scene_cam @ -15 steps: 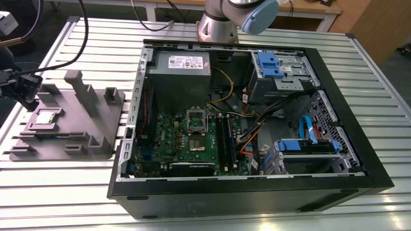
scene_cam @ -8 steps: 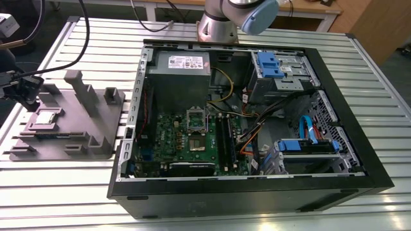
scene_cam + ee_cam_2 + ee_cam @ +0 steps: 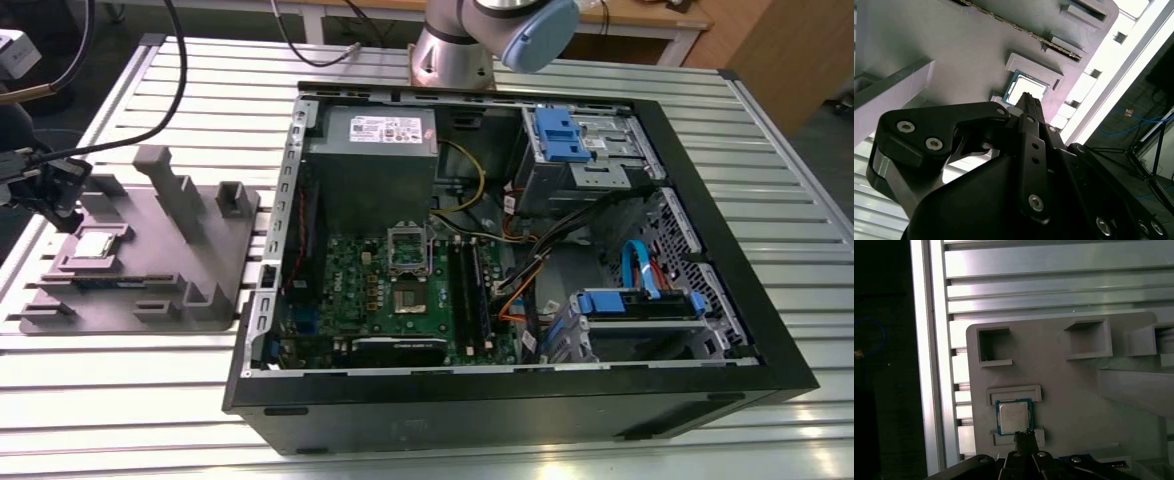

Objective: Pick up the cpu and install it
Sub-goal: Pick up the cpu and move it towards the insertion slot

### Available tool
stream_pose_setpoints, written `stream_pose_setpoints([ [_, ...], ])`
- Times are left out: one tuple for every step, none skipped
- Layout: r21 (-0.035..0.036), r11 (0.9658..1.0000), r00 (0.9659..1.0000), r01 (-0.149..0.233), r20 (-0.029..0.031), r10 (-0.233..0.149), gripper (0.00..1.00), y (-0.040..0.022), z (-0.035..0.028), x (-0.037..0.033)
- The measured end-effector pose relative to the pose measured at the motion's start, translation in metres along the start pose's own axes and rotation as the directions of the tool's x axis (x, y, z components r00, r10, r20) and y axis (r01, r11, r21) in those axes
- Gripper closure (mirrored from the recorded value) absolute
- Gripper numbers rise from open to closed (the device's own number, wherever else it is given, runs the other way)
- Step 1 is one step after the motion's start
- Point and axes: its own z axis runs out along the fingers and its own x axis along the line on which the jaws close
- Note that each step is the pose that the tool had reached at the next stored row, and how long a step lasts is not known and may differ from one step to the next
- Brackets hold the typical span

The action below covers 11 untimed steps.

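Observation:
The cpu (image 3: 96, 245), a small square chip with a pale metal top, lies flat in its pocket on the grey tray (image 3: 134, 300) at the exterior view's left. Both wrist views show the chip, cpu (image 3: 1014, 416) and cpu (image 3: 1026, 89), seated between two raised tray lips. My gripper (image 3: 60, 210) hangs just above the tray beside the chip, not touching it. Its black fingertips (image 3: 1024, 436) are pressed together with nothing between them. In the second wrist view the gripper (image 3: 1029, 100) overlaps the chip's near edge. The silvery socket frame (image 3: 407, 250) sits on the green board (image 3: 400, 295) inside the open computer case.
The open black case (image 3: 534, 400) fills the table's middle, holding a grey power supply box (image 3: 371, 130), blue drive brackets (image 3: 567, 135) and loose cables (image 3: 534, 260). Upright tray posts (image 3: 167, 185) rise beside the chip. The arm's base (image 3: 461, 50) stands behind the case. The slatted table's edge (image 3: 934, 365) runs beside the tray.

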Motion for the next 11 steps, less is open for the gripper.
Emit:
stream_pose_setpoints([
  [0.0, 1.0, 1.0, 0.0, 0.0, 0.0, 0.9, 0.0, 0.0, 0.0],
  [0.0, 1.0, 1.0, 0.0, 0.0, 0.0, 0.9, 0.0, 0.0, 0.0],
  [0.0, 1.0, 1.0, 0.0, 0.0, 0.0, 0.9, 0.0, 0.0, 0.0],
  [0.0, 1.0, 1.0, 0.0, 0.0, 0.0, 0.9, 0.0, 0.0, 0.0],
  [0.0, 1.0, 1.0, 0.0, 0.0, 0.0, 0.9, 0.0, 0.0, 0.0],
  [0.0001, 1.0, 1.0, 0.0, 0.0002, 0.0, 0.9, 0.0, 0.0007, 0.0],
  [0.0002, 1.0, 1.0, 0.0, 0.0004, 0.0, 0.9, 0.0, 0.0016, 0.0],
  [0.0008, 1.0, 1.0, 0.0, 0.0002, 0.0, 0.9, -0.0001, 0.0025, 0.0001],
  [0.0012, 1.0, 1.0, 0.0, 0.0, 0.0, 0.9, -0.0001, 0.0035, 0.0001],
  [0.0013, 1.0, 1.0, 0.0, 0.0002, 0.0, 0.9, -0.0001, 0.0047, 0.0002],
  [0.0015, 1.0, 1.0, 0.0, 0.0002, 0.0, 0.9, -0.0001, 0.006, 0.0003],
])
